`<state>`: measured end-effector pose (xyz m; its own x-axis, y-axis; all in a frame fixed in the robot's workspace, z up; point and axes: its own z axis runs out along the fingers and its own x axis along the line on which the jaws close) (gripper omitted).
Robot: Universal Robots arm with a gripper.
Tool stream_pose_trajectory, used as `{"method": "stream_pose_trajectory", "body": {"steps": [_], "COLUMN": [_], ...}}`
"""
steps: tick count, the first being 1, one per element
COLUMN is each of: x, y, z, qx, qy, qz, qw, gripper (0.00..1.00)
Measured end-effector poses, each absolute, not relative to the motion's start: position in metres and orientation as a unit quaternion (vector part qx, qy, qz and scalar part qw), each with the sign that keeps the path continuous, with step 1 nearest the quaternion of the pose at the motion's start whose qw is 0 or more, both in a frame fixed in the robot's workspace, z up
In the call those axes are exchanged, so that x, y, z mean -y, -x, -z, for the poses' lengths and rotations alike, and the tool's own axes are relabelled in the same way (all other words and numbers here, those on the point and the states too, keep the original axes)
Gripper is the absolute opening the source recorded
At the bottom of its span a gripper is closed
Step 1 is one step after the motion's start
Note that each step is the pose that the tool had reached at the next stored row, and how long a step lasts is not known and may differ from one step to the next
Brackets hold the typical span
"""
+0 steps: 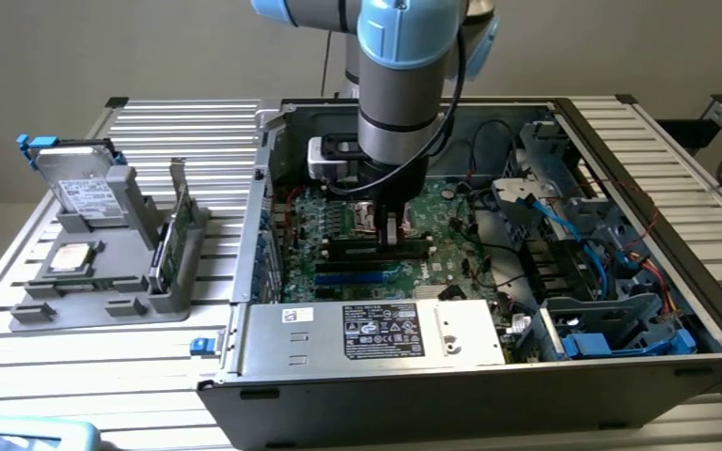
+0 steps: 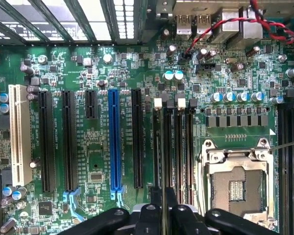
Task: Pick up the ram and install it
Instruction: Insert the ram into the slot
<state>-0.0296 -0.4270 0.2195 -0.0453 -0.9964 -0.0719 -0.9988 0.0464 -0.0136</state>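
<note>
Status: pickup of the ram (image 2: 162, 156) looks done, seating not confirmed. The arm (image 1: 399, 85) comes in from 12 o'clock in the exterior view. It has the gripper (image 1: 390, 227) down inside the open case (image 1: 462, 404), about dead centre of that view.

The fingers (image 2: 149, 218) are pressed nearly together, pinching the ram. In the wrist view it shows edge-on as a thin strip running out from between them, parallel to the black memory slots (image 2: 179, 147) beside the processor socket (image 2: 237, 186). The stick is upright, long edge toward the motherboard (image 2: 98, 166), over the slot with a white latch (image 2: 158, 103) at its far end.

Can't tell if the lower edge is in the slot, touching it or just above. Can't tell if the latches have closed either.

My read: carry and line-up done, past halfway. Not shown as done: stick fully seated, latches shut, grip off.

The parts tray (image 1: 35, 315) sits outside the case at 9 o'clock in the exterior view, holding a hard drive (image 1: 86, 193) and a larger green card (image 1: 173, 249). The gripper is well apart from those. The power supply (image 1: 374, 334) is at 6 o'clock of the gripper, not touching it
</note>
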Motion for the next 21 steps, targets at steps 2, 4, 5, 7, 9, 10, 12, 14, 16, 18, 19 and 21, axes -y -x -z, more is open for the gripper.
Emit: {"method": "stream_pose_trajectory", "body": {"steps": [2,4,5,7,9,10,12,14,16,18,19,21], "x": [0.427,0.427,0.427,0.427,0.427,0.427,0.427,0.427,0.427,0.427,0.427,0.427], "y": [0.029,0.029,0.029,0.029,0.029,0.029,0.029,0.029,0.029,0.029,0.029,0.029], "z": [-0.22,-0.224,-0.227,-0.236,-0.244,-0.247,-0.256,-0.264,-0.27,-0.279,-0.282,-0.287], "qx": [-0.723,-0.723,-0.723,-0.723,-0.723,-0.723,-0.723,-0.723,-0.723,-0.723,-0.723,-0.723], "qy": [0.69,0.69,0.69,0.69,0.69,0.69,0.69,0.69,0.69,0.69,0.69,0.69], "qz": [-0.02,-0.02,-0.02,-0.02,-0.02,-0.019,-0.019,-0.019,-0.019,-0.019,-0.019,-0.018], "qw": [0.031,0.031,0.031,0.031,0.03,0.03,0.03,0.03,0.03,0.03,0.03,0.029], "gripper": [0.21,0.33,0.39,0.45,0.56,0.62,0.68,0.74,0.8,0.8,0.8,0.8]}}
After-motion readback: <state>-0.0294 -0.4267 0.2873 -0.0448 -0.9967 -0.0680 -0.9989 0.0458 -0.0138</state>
